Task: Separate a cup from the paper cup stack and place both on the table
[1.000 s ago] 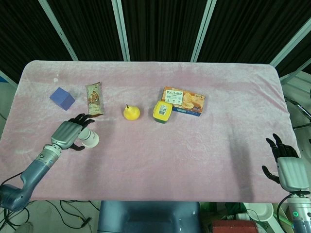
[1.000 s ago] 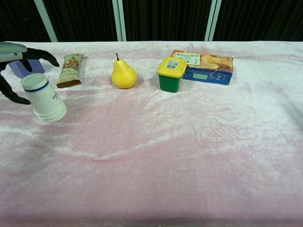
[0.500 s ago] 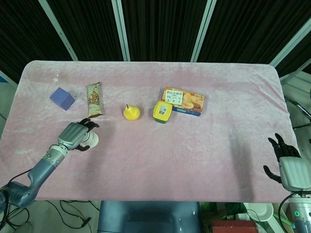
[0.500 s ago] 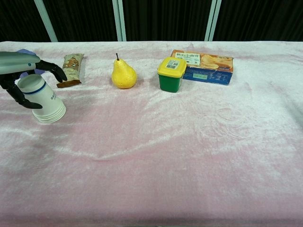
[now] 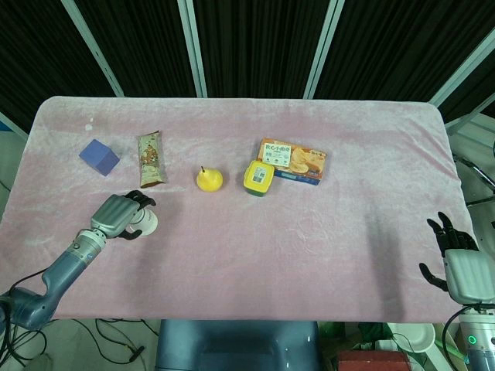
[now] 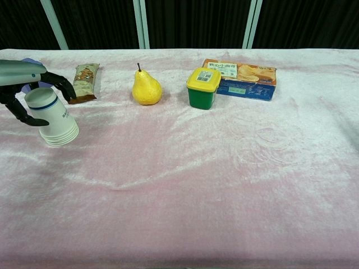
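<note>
Chest view gives me my left hand [image 6: 22, 84], fingers [image 6: 60, 84] curled around the paper cup stack [image 6: 51, 116] near the worktop's [image 6: 224, 185] left edge; only head view shows my right hand [image 5: 458, 263], fingers spread, holding nothing.

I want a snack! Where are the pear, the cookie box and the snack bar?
pear [image 6: 147, 88], chest view, on its round yellow belly.
cookie box [image 6: 247, 79], chest view, on its printed top.
snack bar [image 5: 151, 158], head view, on the wrapper's middle.
</note>
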You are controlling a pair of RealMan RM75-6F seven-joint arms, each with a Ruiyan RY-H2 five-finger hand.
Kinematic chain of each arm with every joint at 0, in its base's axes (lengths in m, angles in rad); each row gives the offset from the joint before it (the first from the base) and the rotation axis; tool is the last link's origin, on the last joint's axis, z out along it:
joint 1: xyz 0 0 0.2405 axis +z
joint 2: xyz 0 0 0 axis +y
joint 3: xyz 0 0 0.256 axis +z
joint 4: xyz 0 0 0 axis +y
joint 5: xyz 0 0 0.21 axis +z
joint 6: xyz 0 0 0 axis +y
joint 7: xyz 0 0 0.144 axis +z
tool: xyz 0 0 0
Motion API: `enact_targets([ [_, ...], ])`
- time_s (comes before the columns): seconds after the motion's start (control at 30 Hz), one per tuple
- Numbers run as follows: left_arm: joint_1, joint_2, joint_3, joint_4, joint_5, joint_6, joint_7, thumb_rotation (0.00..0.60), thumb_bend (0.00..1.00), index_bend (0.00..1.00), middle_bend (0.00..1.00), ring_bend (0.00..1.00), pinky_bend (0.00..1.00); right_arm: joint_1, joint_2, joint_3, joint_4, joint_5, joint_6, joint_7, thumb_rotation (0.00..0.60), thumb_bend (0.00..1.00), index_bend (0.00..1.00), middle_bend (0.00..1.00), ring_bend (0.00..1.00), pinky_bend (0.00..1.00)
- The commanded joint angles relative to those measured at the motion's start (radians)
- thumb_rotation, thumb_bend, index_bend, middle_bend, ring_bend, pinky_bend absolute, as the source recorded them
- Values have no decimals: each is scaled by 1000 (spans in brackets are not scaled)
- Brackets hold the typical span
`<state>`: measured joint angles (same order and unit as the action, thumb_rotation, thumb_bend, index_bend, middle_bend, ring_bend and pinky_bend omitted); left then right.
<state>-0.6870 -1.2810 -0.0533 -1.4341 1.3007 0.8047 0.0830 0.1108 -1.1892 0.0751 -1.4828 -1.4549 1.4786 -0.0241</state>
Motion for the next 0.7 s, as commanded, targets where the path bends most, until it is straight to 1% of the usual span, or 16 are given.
enact_targets([
  [0.03,-1,2,4,4,-12,-10,14,600,315,283,298,191,489,-1,0,2,0,3,-3,1,600,176,131,20,192,196],
  [0.1,-2,3,4,7,-28,-14,33,600,322,299,309,199,497,-1,0,3,-1,5,-5,2,600,175,131,20,192,195],
  [0.17,-2,1,4,10,-41,-17,44,600,351,323,338,232,537,0,-1,3,-1,5,-8,0,600,175,131,20,192,195],
  [0.23,-2,-3,0,12,-49,-14,47,600,402,367,400,295,607,1,-1,3,-1,5,-12,0,600,175,131,20,192,196],
  [0.33,-1,-16,-8,18,-40,7,44,600,457,435,471,360,669,0,-1,2,-3,5,-15,-2,600,175,131,20,192,195],
  [0.47,-1,-3,-18,-2,-28,27,35,600,475,526,552,448,735,-4,2,8,-7,11,-10,0,600,175,131,20,192,196],
  [0.53,0,19,-23,-27,-33,30,33,600,479,548,565,458,757,-5,3,10,-7,14,-10,2,600,175,131,20,192,196],
  [0.63,3,58,-31,-68,-58,31,42,600,479,549,564,458,760,-7,5,13,-6,17,-10,7,600,175,131,20,192,195],
  [0.7,13,74,-52,-100,-82,49,13,600,479,552,563,458,759,-7,7,15,-8,16,-10,20,600,174,131,20,192,195],
])
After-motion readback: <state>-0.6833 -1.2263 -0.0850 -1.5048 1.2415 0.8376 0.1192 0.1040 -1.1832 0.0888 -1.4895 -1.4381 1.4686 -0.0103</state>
